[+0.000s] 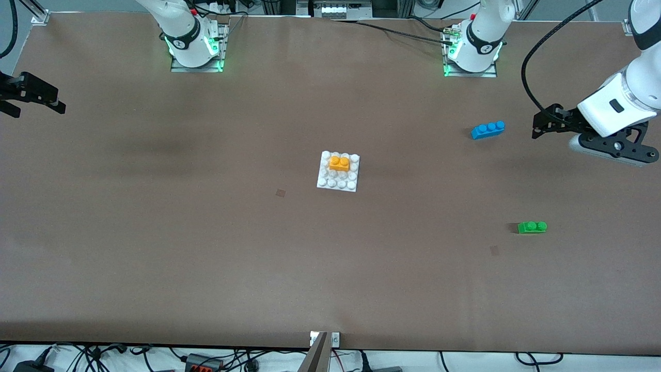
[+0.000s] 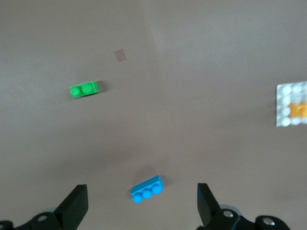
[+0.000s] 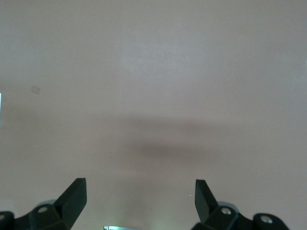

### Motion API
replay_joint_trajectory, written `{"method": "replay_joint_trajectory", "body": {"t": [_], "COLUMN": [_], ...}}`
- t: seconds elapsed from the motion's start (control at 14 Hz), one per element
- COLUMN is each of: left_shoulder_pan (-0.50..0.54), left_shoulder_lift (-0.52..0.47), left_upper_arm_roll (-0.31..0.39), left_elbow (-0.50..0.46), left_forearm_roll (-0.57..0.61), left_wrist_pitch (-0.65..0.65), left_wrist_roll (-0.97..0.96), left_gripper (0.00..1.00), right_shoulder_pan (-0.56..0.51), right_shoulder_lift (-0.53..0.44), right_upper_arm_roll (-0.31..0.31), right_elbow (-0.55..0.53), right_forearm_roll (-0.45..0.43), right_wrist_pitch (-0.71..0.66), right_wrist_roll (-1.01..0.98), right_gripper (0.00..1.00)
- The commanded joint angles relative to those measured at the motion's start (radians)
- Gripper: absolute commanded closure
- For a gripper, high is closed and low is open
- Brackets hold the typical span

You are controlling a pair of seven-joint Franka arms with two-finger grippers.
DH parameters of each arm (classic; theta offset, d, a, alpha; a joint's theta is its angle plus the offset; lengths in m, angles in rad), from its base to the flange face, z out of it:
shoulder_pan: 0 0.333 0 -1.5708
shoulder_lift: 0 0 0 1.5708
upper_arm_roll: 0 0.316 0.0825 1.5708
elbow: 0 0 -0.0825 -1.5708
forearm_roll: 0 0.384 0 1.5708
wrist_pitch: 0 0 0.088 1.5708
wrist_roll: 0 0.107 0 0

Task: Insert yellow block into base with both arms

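On the base (image 1: 338,178), the white studded plate near the middle of the tabletop (image 1: 206,232), sits the yellow block (image 1: 339,163). It rests on the rows of the base farther from the front camera, square with the stud grid and level as far as the front view shows, so it looks pressed home, not merely laid on top. I judge the insertion done, which would explain why neither arm is near it.

The left gripper (image 1: 537,126) hangs well apart from the base, over the tabletop at the left arm's end. Its fingers (image 2: 76,203) stand wide apart and hold nothing. The left wrist view shows the blue brick (image 2: 147,189) on the tabletop between those spread fingers, with the base at the edge of the picture.

The right gripper (image 1: 54,103) waits even farther from the base at the right arm's end, over bare tabletop, its fingers (image 3: 74,196) also spread and empty.

The blue brick and the green brick (image 1: 532,227) both lie loose toward the left arm's end from the base, the green one nearer the front camera. Neither belongs to this task.
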Motion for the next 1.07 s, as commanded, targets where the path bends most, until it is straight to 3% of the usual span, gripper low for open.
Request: {"method": "replay_joint_trajectory", "body": {"t": [0.0, 0.29, 1.0], "left_shoulder_pan": [0.013, 0.013, 0.033], "left_shoulder_lift": [0.016, 0.058, 0.055], "left_upper_arm_roll": [-0.010, -0.013, -0.016], "left_elbow": [0.030, 0.102, 0.096], "left_forearm_roll": [-0.017, -0.011, -0.015], "left_wrist_pitch": [-0.012, -0.058, -0.066], "left_wrist_roll": [-0.106, -0.101, -0.110], "left_gripper": [0.00, 0.00, 0.00], "right_shoulder_pan": [0.001, 0.000, 0.000], "right_shoulder_lift": [0.003, 0.003, 0.003], "right_upper_arm_roll": [-0.005, -0.005, -0.005], "right_elbow": [0.017, 0.017, 0.017], "right_forearm_roll": [0.019, 0.019, 0.019], "right_wrist_pitch": [-0.018, -0.018, -0.018], "right_wrist_roll": [-0.001, -0.001, -0.001], "right_gripper": [0.00, 0.00, 0.00]}}
